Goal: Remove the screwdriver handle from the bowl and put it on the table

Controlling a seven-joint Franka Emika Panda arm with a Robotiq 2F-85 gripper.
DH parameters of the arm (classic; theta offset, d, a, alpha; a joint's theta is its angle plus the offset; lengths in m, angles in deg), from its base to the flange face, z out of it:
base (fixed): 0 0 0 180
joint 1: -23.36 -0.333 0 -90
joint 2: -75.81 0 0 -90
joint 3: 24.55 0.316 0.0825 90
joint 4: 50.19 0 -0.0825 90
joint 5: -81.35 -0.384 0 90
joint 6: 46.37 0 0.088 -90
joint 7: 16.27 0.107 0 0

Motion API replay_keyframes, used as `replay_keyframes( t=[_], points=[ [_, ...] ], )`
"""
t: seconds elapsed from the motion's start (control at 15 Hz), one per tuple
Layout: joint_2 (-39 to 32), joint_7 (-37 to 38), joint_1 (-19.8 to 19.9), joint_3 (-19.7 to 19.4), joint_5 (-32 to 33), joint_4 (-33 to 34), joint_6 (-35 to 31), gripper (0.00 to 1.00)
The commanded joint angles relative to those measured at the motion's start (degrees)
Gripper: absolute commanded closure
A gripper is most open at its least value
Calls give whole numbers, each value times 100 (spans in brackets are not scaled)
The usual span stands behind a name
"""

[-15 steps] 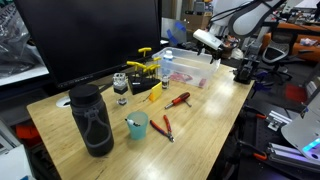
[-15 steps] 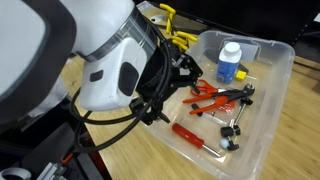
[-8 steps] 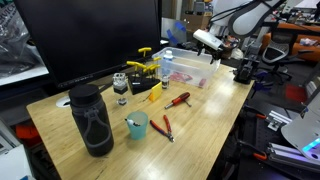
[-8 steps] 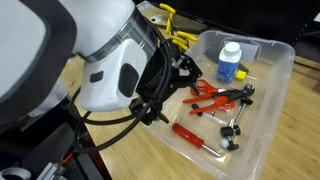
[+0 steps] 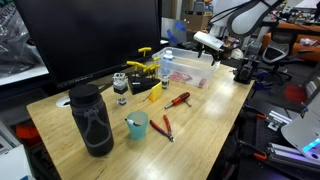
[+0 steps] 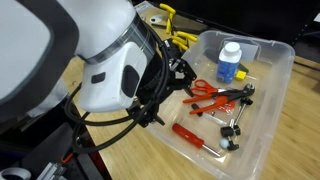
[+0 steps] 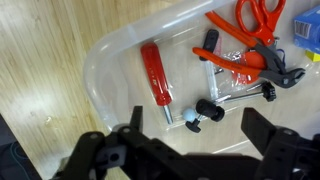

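Pincer: the black two-fingered gripper [image 7: 193, 120] sits at the bottom edge of the wrist view. Its fingers [image 7: 137, 122] are spread wide with nothing pinched between them.
Where it hangs: right over the shallow rectangular tub of clear, whitish plastic [image 7: 96, 62]. In an exterior view the gripper [image 5: 210, 42] is at the upper right of the frame, above that tub [image 5: 190, 70].
Task's thing: the red screwdriver handle with a short metal shaft [image 7: 154, 72] lies flat on the tub floor. It is centre-left in the wrist view, near the tub's rounded corner, with the shaft pointing down-frame towards the fingers. In an exterior view the handle [image 6: 188, 133] sits at the lower end of the tub [image 6: 272, 120], apart from the gripper.
Tub neighbours: a black knobbed metal tool [image 7: 208, 108] lies just beside the shaft tip. Red-and-black pliers [image 7: 238, 58] lie to the right of centre, orange-handled scissors [image 7: 262, 14] are at the top right, and a blue-and-white bottle [image 6: 230, 62] stands at the far end.
Arm: the white robot arm [image 6: 100, 60] fills the left half of an exterior view.
Table: the large light wooden tabletop [image 5: 212, 110] carries the tub. In the lower left of that frame it also holds a tall black bottle [image 5: 90, 118] and a small teal cup [image 5: 137, 124]. A second red screwdriver [image 5: 177, 99] lies on the wood near the middle of the frame.
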Motion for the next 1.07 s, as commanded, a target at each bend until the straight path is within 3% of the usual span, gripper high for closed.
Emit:
replay_keyframes(
  t=[0.0,0.2,0.6,0.73,0.87,0.93,1.0],
  points=[
    [1,-1004,-252,-137,-873,2,143,0],
    [16,-1483,-308,-139,-1295,44,354,0],
    [5,-1831,-315,-181,-1500,60,365,0],
    [10,-1835,-315,-181,-1571,61,382,0],
    [-235,-989,-441,24,-1170,408,350,0],
    [-51,-1342,-424,-88,-1321,168,268,0],
    [-92,-1164,-503,-46,-1285,259,273,0]
  ],
)
